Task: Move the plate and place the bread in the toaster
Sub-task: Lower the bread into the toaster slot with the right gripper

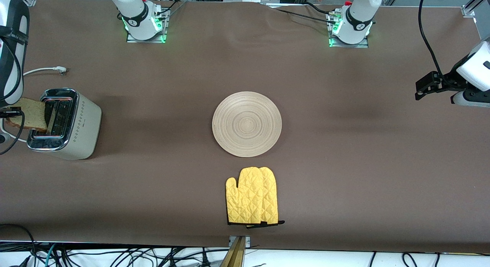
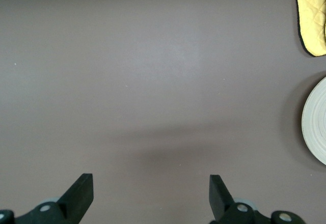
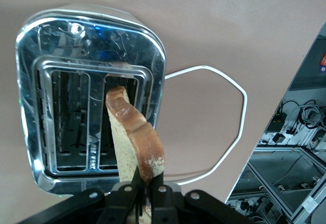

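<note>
The right gripper (image 3: 144,191) is found over the toaster (image 1: 78,123), at the right arm's end of the table, clamped on the crust edge of the bread slice (image 3: 133,132). The slice is held tilted, its lower corner over the mouth of one dark slot; in the right wrist view it cannot be told for certain whether that corner has entered the slot or merely rests on the chrome top (image 3: 91,40).

The wooden plate (image 1: 247,123) is seen bare at mid-table, with the yellow oven mitt (image 1: 252,196) just beside it, nearer to the front camera. The left gripper (image 2: 151,196) waits with its jaws spread wide, holding nothing, over bare tabletop toward the left arm's end, well apart from the plate.

Risks are judged as follows:
- The slice is tilted against the line of the slot; if lowered so, its edge may be caught on the chrome rim and the bread bent or torn
- The grip is taken on the crust alone; soft crumb may give way, and the slice may pivot or slip from the pads
- If released early, the bread may be tipped onto the toaster top or off onto the table
- The white cable (image 3: 224,127) lies near the toaster and could be snagged on withdrawal
</note>
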Available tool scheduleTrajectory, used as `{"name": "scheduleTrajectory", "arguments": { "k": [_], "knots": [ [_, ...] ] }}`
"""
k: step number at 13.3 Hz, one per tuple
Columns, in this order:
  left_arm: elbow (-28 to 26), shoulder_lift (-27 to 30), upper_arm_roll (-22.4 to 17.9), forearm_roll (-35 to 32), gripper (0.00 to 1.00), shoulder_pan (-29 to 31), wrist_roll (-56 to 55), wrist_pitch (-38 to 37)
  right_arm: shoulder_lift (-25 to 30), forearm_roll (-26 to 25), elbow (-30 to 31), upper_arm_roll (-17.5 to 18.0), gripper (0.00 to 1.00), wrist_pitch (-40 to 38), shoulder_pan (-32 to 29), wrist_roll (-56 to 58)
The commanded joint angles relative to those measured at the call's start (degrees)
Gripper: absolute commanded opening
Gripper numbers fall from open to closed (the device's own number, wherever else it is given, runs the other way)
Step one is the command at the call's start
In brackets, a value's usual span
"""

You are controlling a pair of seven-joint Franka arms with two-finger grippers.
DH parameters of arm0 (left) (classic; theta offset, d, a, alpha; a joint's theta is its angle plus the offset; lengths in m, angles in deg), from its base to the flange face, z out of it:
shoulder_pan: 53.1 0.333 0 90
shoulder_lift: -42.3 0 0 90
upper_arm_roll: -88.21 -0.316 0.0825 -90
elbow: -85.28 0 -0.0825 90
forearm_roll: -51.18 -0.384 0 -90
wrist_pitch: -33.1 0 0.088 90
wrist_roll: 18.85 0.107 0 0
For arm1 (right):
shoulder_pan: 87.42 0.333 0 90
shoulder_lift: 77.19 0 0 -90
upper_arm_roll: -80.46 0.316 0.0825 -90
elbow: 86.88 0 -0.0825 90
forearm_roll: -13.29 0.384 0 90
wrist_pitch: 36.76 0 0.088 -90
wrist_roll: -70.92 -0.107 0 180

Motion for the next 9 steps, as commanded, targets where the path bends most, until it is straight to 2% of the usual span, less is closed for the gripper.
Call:
{"name": "scheduleTrajectory", "arguments": {
  "k": [1, 8, 9],
  "knots": [
    [0.1, 0.7, 0.2, -0.6, 1.00, 0.0, -0.6, -0.4, -1.1, 1.5, -0.8, 0.6, 0.00, -0.2, 0.0, -2.9],
    [0.1, 0.7, 0.2, -0.6, 1.00, 0.0, -0.6, -0.4, -2.5, 4.1, -1.9, 0.6, 0.00, 0.5, -0.2, -7.8],
    [0.1, 0.7, 0.2, -0.6, 1.00, 0.0, -0.6, -0.4, -3.2, 5.7, -1.9, 0.6, 0.00, 1.6, -0.2, -7.8]
  ]
}}
